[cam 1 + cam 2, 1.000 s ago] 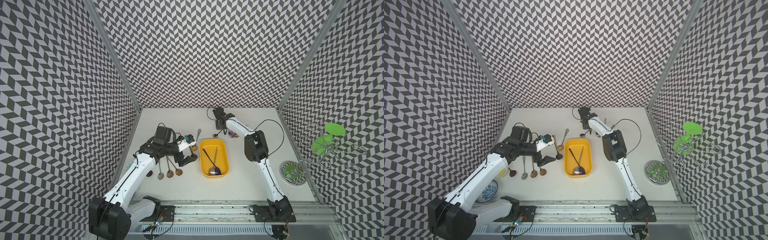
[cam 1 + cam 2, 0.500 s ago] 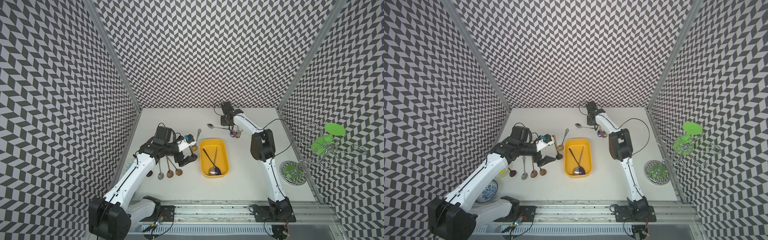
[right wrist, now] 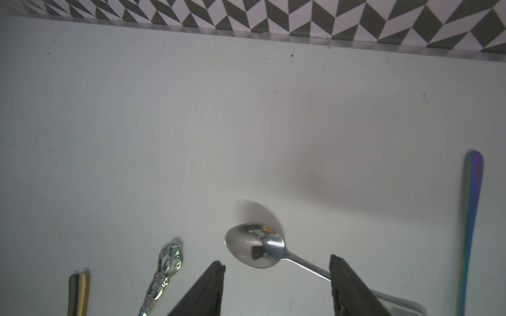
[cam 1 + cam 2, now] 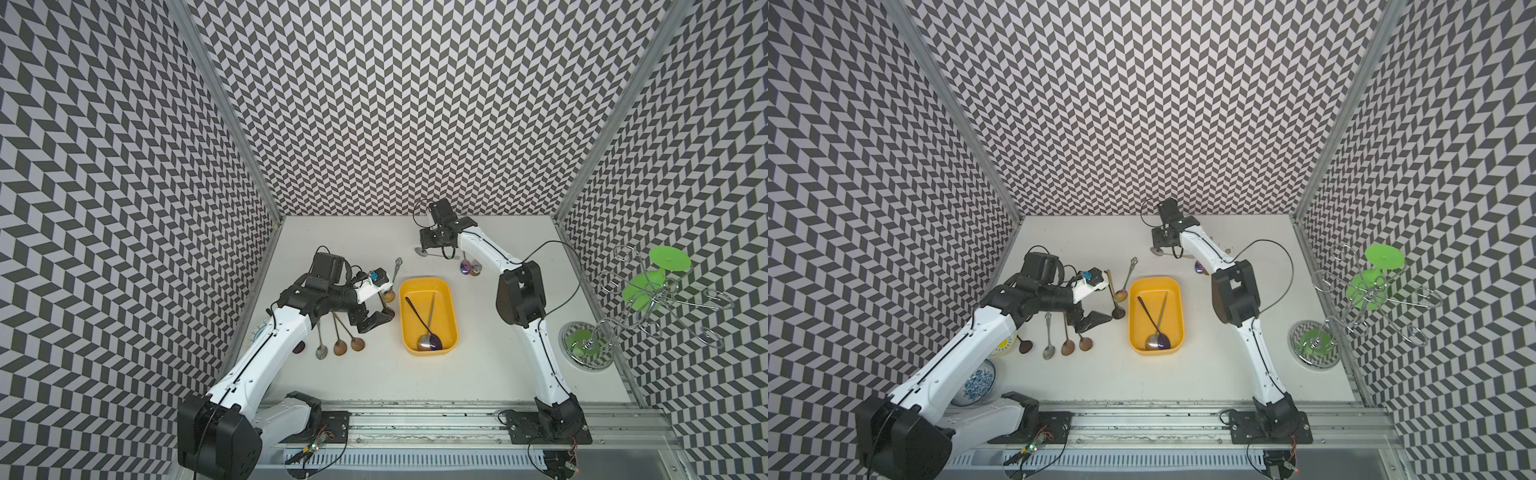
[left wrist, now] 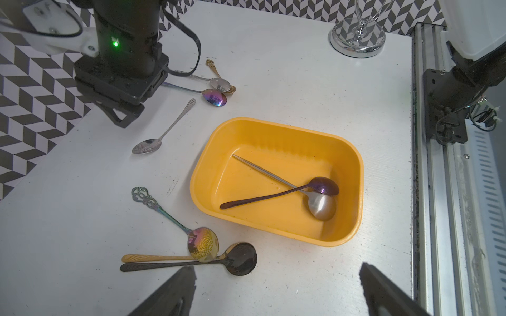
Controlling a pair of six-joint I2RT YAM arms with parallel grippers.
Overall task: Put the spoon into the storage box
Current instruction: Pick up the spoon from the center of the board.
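Observation:
The yellow storage box [image 4: 424,283] [image 4: 1154,281] [image 5: 273,131] sits mid-table with a purple spoon [image 5: 324,186] and a silver spoon [image 5: 321,205] crossed inside. A silver spoon [image 4: 420,252] [image 3: 257,246] [image 5: 149,146] lies on the table at the back. My right gripper [image 4: 432,247] [image 3: 276,264] hangs over it, jaws open. The bowl lies just ahead of the fingertips and the handle runs behind one finger [image 3: 347,281]. My left gripper [image 4: 376,322] [image 5: 276,273] is open and empty, just left of the box.
Several spoons [image 4: 336,340] lie under and beside my left arm, and two [image 5: 216,251] rest by its fingers. More spoons [image 4: 469,268] lie under my right forearm. A wire rack with green discs [image 4: 648,291] stands far right. A patterned bowl [image 4: 978,382] sits front left.
My right gripper has gone from shut to open while the wrist swung over the back of the table. The silver spoon now lies with its bowl pointing left. The left arm has not moved.

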